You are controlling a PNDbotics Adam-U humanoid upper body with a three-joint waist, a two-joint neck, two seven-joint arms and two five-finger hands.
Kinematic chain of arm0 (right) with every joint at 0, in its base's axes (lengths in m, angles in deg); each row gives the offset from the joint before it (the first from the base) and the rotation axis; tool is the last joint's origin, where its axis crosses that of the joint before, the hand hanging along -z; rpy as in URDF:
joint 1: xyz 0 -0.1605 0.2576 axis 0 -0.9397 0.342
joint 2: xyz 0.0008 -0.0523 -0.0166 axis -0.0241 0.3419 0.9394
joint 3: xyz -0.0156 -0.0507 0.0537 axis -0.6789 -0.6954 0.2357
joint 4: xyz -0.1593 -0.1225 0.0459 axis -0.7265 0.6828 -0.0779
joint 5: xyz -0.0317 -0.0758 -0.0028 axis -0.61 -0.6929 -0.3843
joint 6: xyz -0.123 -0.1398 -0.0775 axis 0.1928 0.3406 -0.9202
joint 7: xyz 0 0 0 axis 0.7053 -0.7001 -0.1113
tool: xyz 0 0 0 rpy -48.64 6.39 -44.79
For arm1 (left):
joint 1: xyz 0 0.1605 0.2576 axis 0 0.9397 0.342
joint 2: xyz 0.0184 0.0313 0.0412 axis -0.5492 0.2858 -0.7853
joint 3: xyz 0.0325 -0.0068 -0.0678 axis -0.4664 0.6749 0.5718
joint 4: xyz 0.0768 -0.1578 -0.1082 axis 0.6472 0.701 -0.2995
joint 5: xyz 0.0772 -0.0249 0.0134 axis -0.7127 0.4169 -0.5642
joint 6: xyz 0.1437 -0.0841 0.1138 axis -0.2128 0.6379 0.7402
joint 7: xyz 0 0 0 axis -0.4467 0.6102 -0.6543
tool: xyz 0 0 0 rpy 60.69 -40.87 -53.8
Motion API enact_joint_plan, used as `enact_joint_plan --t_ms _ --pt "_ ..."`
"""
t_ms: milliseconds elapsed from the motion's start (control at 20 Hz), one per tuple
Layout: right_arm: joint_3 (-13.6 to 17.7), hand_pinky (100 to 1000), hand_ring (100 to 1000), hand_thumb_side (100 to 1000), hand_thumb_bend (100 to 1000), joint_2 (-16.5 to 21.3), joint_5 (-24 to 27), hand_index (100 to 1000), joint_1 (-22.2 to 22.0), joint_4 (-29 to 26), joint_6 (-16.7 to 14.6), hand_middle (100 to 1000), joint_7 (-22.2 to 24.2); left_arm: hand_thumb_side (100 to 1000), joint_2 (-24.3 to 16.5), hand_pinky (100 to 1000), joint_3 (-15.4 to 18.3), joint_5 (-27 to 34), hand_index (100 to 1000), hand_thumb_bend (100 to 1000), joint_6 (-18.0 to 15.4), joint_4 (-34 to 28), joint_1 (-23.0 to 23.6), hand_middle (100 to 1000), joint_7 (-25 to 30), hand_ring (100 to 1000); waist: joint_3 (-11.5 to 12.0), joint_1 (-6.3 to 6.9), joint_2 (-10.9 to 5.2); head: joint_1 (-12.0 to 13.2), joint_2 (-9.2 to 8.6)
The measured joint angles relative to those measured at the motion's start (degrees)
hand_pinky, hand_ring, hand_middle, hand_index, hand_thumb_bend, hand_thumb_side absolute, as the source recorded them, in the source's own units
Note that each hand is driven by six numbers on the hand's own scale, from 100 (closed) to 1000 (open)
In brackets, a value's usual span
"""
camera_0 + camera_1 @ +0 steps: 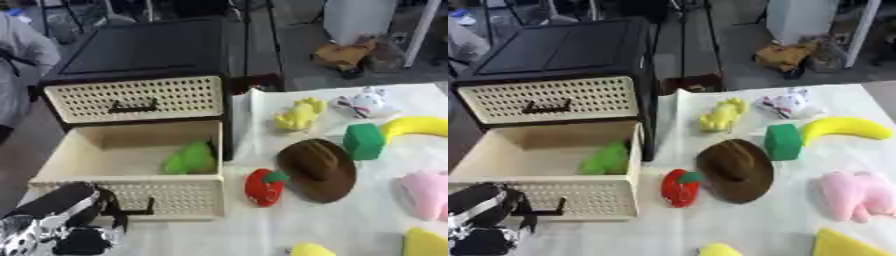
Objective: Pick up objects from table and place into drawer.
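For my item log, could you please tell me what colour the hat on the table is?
The hat is dark brown, clearest in the right eye view.

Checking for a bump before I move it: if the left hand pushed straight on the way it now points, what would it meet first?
Probably the open drawer's cream perforated front panel. The left hand sits at the lower left, seemingly aimed up and rightward toward the dark handle. Depth is unclear, so it may pass just before the panel.

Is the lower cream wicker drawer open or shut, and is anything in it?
Open: the lower cream wicker drawer is pulled out, with a green plush toy inside.
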Motion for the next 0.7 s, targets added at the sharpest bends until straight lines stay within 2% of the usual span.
enact_joint_plan --t_ms 400,550,600,650,700 --pt "0.0 803 940 1000 100 -0.1 0.0 894 -0.1 0.0 0.0 849 -0.1 462 0.0 285 0.8 0.3 623 100 0.6 -2.3 1.8 166 -0.7 142 0.2 0.0 0.0 0.0 -0.18" --pt "0.0 802 940 1000 100 -0.1 0.0 894 -0.1 0.0 -0.1 849 -0.3 539 0.0 308 0.9 0.6 685 100 0.6 -2.6 2.2 198 -0.5 175 0.2 -0.01 0.0 0.0 -0.35" --pt "0.0 802 940 1000 100 -0.1 -0.1 894 -0.1 0.0 -0.1 849 -0.4 693 0.0 360 0.9 0.9 860 100 0.4 -2.6 2.2 329 -0.3 319 0.2 -0.02 0.0 0.0 -0.44" --pt "0.0 802 940 1000 100 -0.2 -0.1 894 -0.1 0.0 -0.1 849 -0.4 707 0.0 369 0.9 1.4 877 100 0.1 -2.7 2.3 349 0.1 339 0.1 -0.03 0.0 0.0 -0.46" --pt "0.0 801 939 1000 100 -0.2 -0.1 894 -0.1 0.0 -0.1 849 -0.4 796 0.0 406 0.9 2.1 940 100 -0.3 -2.9 2.3 477 0.6 450 0.1 -0.04 0.0 0.0 -0.46"
